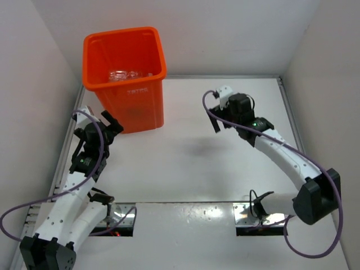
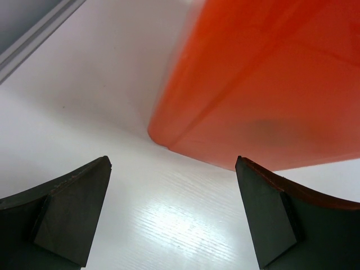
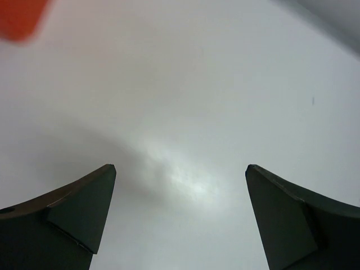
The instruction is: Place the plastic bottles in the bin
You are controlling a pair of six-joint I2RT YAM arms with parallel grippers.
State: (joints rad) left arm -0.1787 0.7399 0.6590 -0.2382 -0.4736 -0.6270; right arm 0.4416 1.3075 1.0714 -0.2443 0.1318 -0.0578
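Smooth white table (image 1: 197,169), orange bin (image 1: 135,107) standing upright near its far-left corner

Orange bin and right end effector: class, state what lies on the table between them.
Nothing: in the top external view, the white table between the orange bin and the right end effector is bare, apart from a faint shadow.

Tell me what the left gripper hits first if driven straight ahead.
Probably the orange bin, low on its wall near a corner; the open left gripper faces it. It tilts downward, so the table might come first; depth is unclear.
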